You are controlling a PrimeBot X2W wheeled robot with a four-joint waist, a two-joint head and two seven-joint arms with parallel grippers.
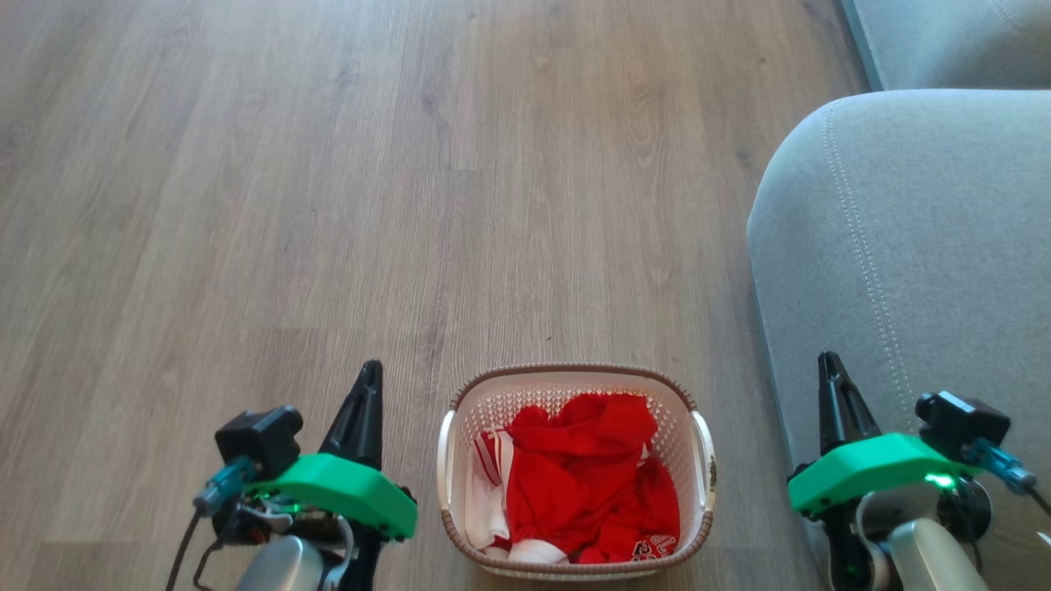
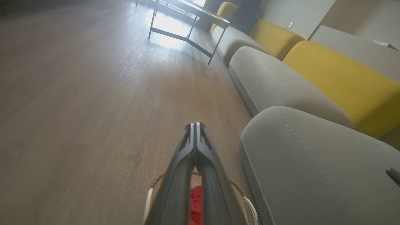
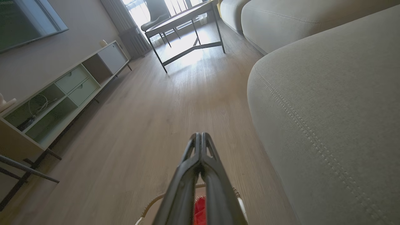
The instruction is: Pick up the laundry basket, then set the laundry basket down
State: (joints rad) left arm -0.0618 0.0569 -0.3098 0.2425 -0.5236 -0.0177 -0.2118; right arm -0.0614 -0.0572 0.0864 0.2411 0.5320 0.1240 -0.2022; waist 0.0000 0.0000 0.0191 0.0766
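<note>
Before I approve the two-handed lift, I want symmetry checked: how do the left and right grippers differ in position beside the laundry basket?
The left gripper hangs over bare wood floor left of the laundry basket; the right gripper hangs beside the grey sofa on the basket's right. In the head view the left gripper sits nearer the basket's rim than the right gripper. Both are shut, empty and clear of the basket.

The laundry basket (image 1: 497,406) is coloured white, rimmed in braided brown; its clothes (image 1: 591,484) are red-and-white. The sofa (image 1: 903,246) is upholstered grey.
</note>
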